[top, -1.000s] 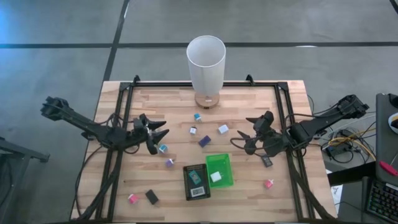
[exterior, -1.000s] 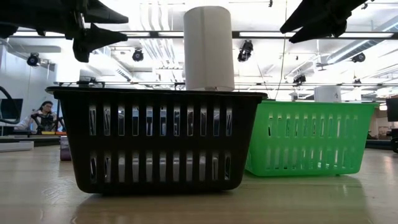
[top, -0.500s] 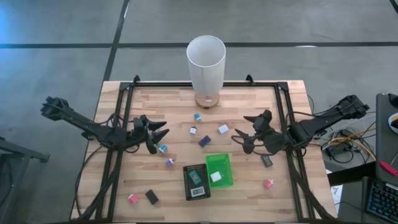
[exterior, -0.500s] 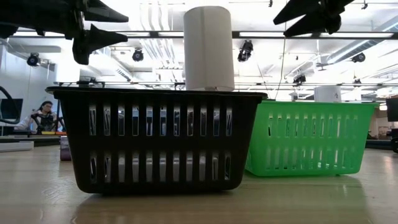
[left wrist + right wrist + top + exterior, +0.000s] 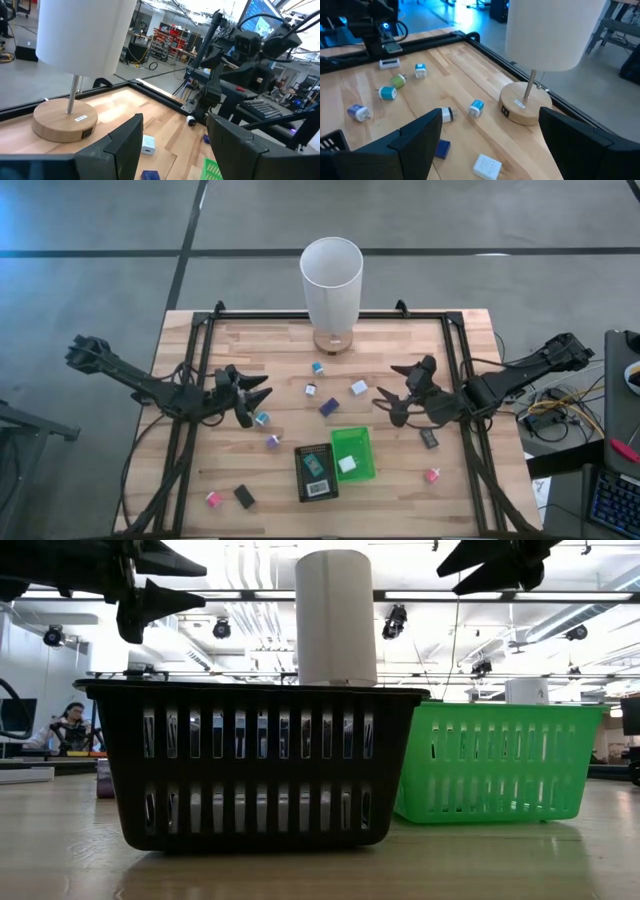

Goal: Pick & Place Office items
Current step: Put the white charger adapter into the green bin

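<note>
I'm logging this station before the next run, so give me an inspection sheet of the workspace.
Surface: wooden table in a black frame, level.
Job's things: small office items scattered mid-table; pink ones near the front corners; one white block in the green tray, a teal item in the black tray.
Clutter: white lamp on a wooden base at the back edge.
Grippers: left gripper and right gripper both open, empty, raised over the table.
Cables: bundles along the frame and beside the table at right.
Surroundings: a person seated far off; ceiling lights.
</note>
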Robot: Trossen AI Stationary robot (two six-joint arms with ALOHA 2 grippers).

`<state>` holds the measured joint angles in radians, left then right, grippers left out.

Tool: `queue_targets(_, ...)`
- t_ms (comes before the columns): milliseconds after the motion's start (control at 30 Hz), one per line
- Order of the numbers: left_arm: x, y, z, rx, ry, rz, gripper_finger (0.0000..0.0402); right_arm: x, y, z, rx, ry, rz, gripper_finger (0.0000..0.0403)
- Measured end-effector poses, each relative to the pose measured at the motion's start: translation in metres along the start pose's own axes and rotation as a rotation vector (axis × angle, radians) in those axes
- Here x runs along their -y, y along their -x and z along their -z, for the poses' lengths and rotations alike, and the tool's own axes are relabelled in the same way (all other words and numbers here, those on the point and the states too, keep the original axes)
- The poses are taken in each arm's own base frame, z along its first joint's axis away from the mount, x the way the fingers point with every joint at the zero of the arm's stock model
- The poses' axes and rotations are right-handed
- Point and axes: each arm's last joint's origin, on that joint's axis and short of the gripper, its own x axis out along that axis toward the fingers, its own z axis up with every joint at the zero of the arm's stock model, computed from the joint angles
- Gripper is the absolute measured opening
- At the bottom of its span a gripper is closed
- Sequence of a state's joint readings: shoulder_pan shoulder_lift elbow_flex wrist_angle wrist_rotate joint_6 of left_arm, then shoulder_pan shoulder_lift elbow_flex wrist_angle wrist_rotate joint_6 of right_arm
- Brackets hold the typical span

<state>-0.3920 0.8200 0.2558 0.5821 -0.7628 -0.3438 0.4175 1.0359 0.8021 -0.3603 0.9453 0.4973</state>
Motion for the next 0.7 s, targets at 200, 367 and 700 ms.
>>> queue_targets(200,0.0,0.0,0.0,0.0,0.002,0.0,0.0225,-0.0018,0.0,-0.0034,0.024,-0.035,-0.013,0.0325)
queue_targets(367,0.0018,0.0,0.0007,-0.023,0.027,0.059,0.0225,-0.0025,0.0001,-0.0047,0.032,-0.05,-0.018,0.0325)
queue_targets(700,0.005,0.0004,0.0019,-0.062,0.006,0.17,0.0225,-0.0019,-0.0014,-0.0047,0.036,-0.019,-0.013,0.0325)
